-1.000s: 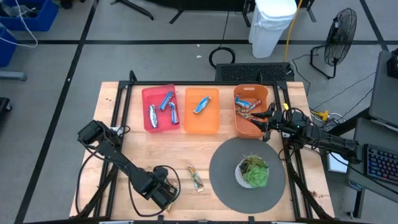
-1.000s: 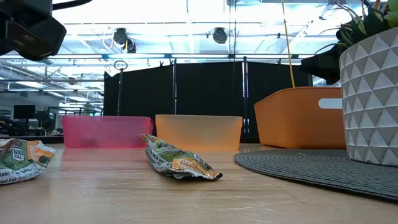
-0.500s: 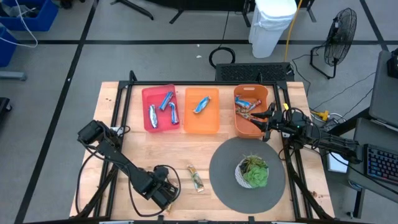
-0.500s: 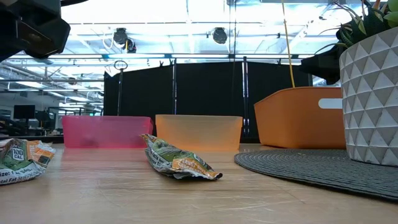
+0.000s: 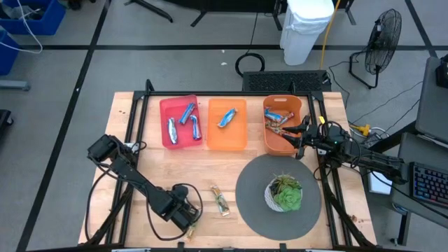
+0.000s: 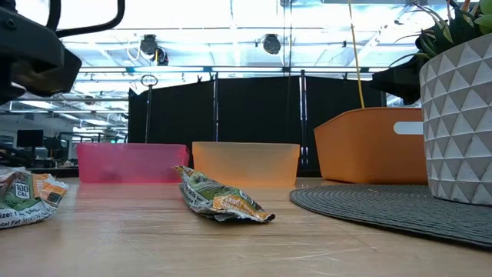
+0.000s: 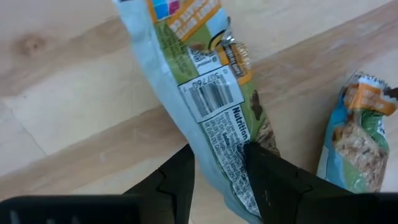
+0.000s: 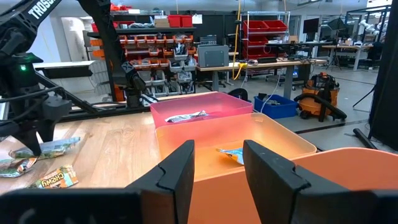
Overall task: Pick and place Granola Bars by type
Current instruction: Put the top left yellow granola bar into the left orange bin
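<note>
Two green-gold granola bars lie flat on the wood under my left gripper (image 7: pixel 217 163), one long (image 7: pixel 208 93), one beside it (image 7: pixel 360 137). That gripper is open near the table's near edge (image 5: pixel 183 215), with a finger over each side of the long bar. The gripper is low over the long bar (image 6: pixel 23 196). A third green-gold bar (image 5: pixel 221 201) lies to its right. Blue bars sit in the red bin (image 5: pixel 179 99) and the light orange bin (image 5: pixel 227 143). Several bars fill the deep orange bin (image 5: pixel 280 147). My right gripper (image 5: pixel 299 136) waits open by that bin.
A white potted plant (image 5: pixel 285 192) stands on a round grey mat (image 5: pixel 252 206) at the table's right near side. The three bins line the far side. Bare wood lies between the bins and the loose bars.
My left gripper has lowered slightly above the bars. The bars and my right arm have stayed where they were.
</note>
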